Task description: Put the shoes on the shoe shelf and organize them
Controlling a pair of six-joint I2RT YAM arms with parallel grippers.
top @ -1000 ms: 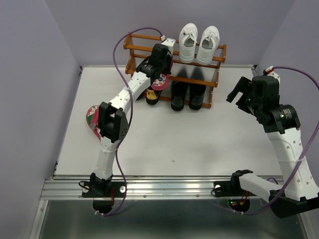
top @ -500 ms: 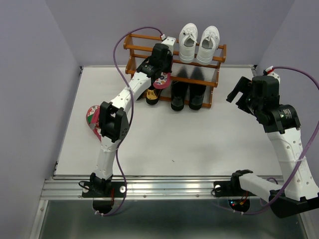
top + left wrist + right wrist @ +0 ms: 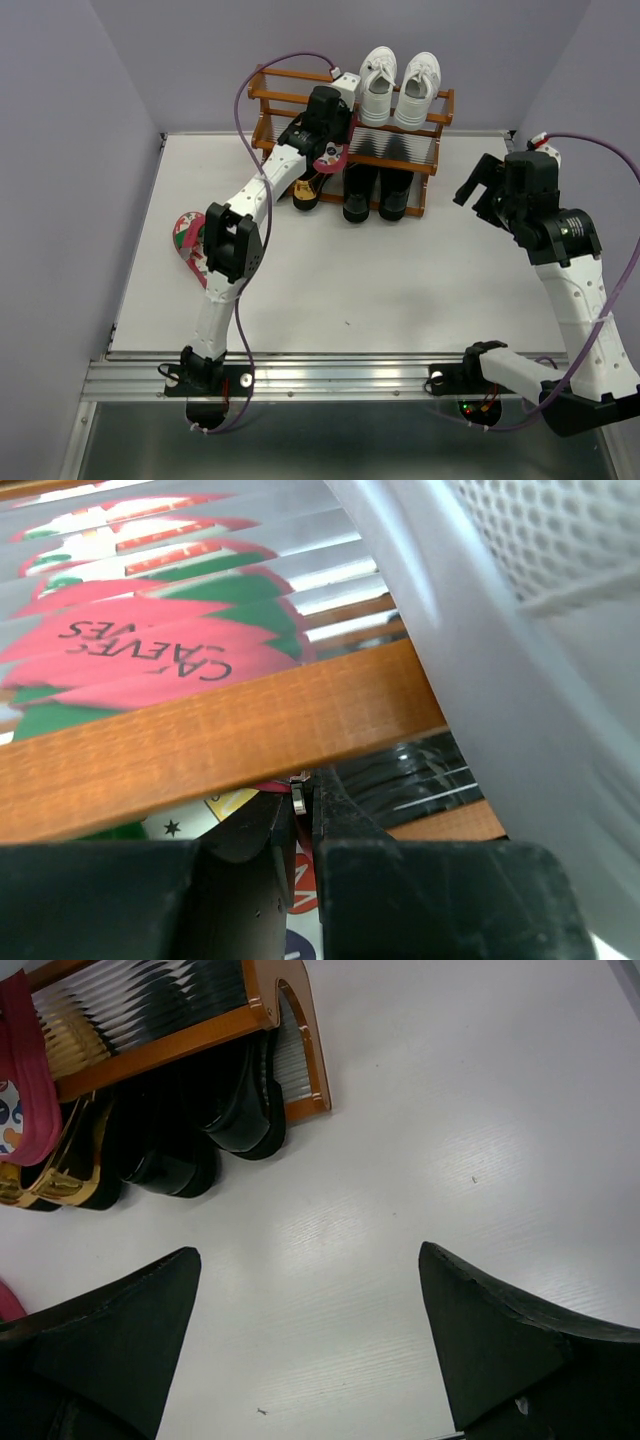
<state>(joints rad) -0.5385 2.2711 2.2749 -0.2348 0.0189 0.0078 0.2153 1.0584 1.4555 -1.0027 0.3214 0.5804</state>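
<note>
Table (image 3: 400, 270) white, walls (image 3: 60, 150) lilac; left jaws pinch flip-flop (image 3: 331, 156), right jaws spread

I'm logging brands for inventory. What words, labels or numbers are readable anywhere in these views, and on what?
"CAEVES" (roughly; slats cut it), twice, on the pink flip-flop seen through the shoe shelf slats.
Nothing else is readable in any view.

White arm links (image 3: 213, 320), black joints (image 3: 232, 245) and end effectors (image 3: 308, 1252) — purple cables (image 3: 237, 100).
</note>
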